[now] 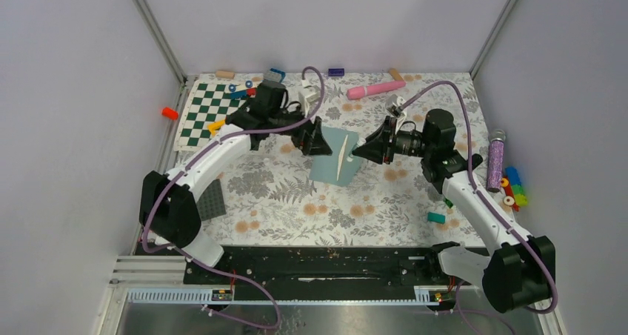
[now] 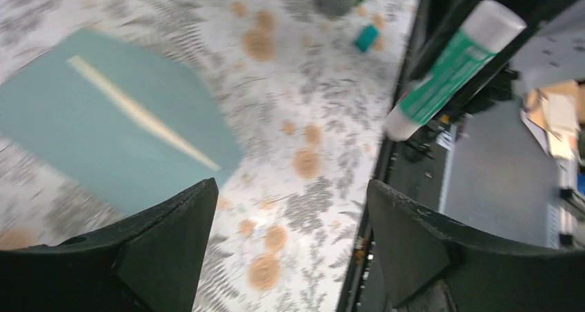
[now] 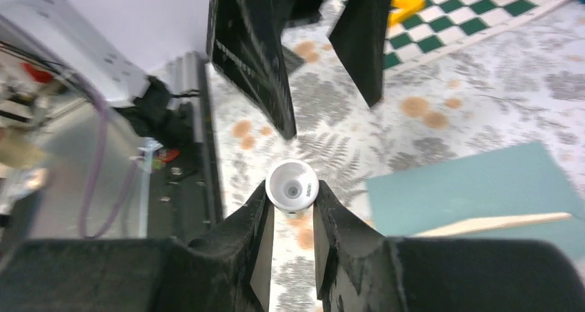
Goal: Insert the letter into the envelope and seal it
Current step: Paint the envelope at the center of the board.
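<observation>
The teal envelope lies flat on the flowered table between my two grippers. Only a narrow cream strip of the letter shows across it; the rest of the sheet is hidden. In the left wrist view the envelope and the strip are blurred. My left gripper is open and empty, high above the envelope's left edge, with its fingers wide apart. My right gripper is high above the envelope's right edge, shut on a white-and-green glue stick, whose round white end sits between its fingertips.
A green-and-white chequered board with small pieces lies at the back left. A dark grey studded plate is by the left arm. A pink cylinder lies at the back. A purple glitter tube and coloured blocks lie at the right.
</observation>
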